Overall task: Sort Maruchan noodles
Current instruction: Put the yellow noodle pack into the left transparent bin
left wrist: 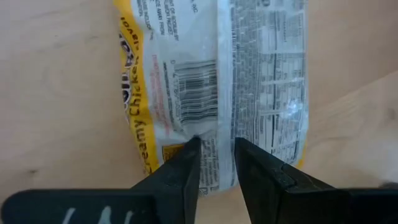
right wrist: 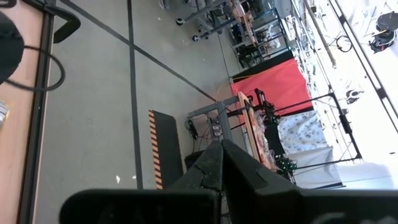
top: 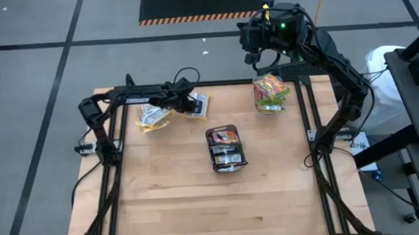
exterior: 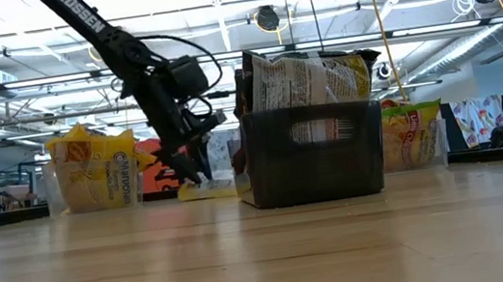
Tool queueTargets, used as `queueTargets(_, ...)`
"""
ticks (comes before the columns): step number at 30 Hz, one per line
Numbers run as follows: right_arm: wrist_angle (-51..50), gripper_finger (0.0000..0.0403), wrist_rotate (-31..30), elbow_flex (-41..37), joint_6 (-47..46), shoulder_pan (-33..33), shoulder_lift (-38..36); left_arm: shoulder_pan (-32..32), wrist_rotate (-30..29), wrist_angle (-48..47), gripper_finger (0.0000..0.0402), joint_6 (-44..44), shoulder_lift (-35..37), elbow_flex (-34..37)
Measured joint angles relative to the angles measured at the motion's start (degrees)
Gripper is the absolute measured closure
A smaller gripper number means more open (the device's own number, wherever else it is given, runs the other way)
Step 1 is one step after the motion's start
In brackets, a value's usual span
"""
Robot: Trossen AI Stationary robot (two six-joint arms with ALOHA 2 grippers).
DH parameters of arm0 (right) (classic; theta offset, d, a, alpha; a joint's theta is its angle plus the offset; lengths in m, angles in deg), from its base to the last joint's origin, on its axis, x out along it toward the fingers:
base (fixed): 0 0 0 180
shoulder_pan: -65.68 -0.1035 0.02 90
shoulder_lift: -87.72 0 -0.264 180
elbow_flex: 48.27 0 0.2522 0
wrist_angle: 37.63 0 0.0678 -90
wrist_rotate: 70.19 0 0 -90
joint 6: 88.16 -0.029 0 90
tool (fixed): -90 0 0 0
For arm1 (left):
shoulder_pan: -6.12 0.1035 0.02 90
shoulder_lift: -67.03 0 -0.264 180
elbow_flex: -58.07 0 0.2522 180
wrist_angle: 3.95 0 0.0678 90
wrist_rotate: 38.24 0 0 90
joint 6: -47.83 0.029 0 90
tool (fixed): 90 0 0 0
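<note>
A yellow Maruchan noodle packet lies flat on the table, back side up, at the far left. My left gripper slants down over its end, open by a narrow gap, one finger on each side of the packet's back seam. The low view shows the same gripper just above the packet. My right gripper is shut and empty, raised high beyond the table's far right corner. My left gripper comes at the packet's near end slanting down from the table's left. Its fingertips cover the spot, so I cannot tell whether they touch the wrapper. The packet lies flat on the table.
A clear tub with yellow packets stands left of the loose packet. A dark tray with packets stands upright at mid table. A clear tub with green-edged orange packets is at the far right. The near half is bare wood.
</note>
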Motion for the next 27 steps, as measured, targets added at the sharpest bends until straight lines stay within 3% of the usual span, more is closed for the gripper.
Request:
queueTargets(17, 0.1, 0.0403, 0.0, 0.0, 0.0, 0.0, 0.0, -0.3, 0.5, 1.6, 0.0297, 2.6, -2.2, -0.1)
queueTargets(27, 0.1, 0.0403, 0.0, 0.0, 0.0, 0.0, 0.0, -0.2, 0.3, 1.7, 0.0395, 3.4, -2.3, 0.0)
